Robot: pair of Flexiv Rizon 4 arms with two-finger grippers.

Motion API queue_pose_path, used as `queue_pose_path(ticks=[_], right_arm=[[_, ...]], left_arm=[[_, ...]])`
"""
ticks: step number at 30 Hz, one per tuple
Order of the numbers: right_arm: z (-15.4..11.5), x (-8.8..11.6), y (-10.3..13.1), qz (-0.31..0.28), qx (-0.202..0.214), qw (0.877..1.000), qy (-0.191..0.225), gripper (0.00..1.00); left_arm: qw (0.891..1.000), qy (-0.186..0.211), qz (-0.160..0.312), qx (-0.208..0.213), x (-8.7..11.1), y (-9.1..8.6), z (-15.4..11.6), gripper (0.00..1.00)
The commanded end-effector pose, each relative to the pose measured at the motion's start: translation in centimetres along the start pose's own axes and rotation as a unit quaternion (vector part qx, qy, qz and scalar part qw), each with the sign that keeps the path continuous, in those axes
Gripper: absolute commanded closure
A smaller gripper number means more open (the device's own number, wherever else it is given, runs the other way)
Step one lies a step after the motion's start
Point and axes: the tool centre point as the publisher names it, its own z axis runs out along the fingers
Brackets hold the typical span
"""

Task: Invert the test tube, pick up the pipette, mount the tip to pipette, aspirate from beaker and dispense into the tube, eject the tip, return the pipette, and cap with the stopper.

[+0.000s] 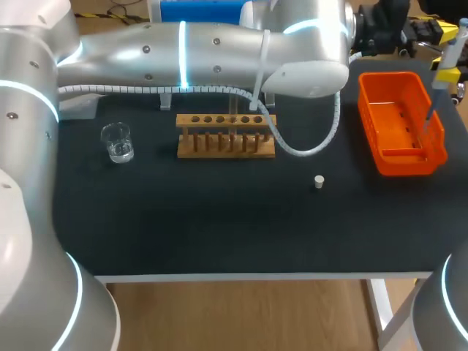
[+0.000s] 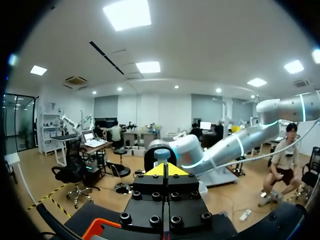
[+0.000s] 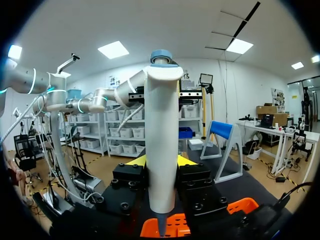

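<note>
Right pincer [image 3: 162,161] tight on one pipette [image 3: 162,130] over one orange bin [image 1: 402,162]; left pincer [image 2: 165,170] fully closed.

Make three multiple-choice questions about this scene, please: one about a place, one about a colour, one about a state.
1. Where does the stopper lie?
A. in the beaker
B. on the table, apart from other things
C. on the wooden rack

2. Which colour has the bin?
A. orange
B. blue
C. green

3. In which state is the right gripper?
A. open and empty
B. shut on the beaker
C. shut on the pipette

Answers: 1 B, the head view shows it alone on the dark table; 2 A, its walls are bright orange; 3 C, in the right wrist view it clamps the white pipette body from both sides.
</note>
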Motion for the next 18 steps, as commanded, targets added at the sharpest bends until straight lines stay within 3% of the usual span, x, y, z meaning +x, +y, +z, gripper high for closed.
queue_pose_path(ticks=[1,18], right_arm=[[0.0,-0.1,0.7,-0.001,0.001,1.000,0.003,1.00],[0.0,-0.1,0.7,-0.001,0.001,1.000,0.003,1.00]], left_arm=[[1.000,0.018,-0.001,-0.005,-0.6,0.8,0.5,1.00],[0.999,0.034,-0.020,-0.011,-0.7,2.2,1.0,1.00]])
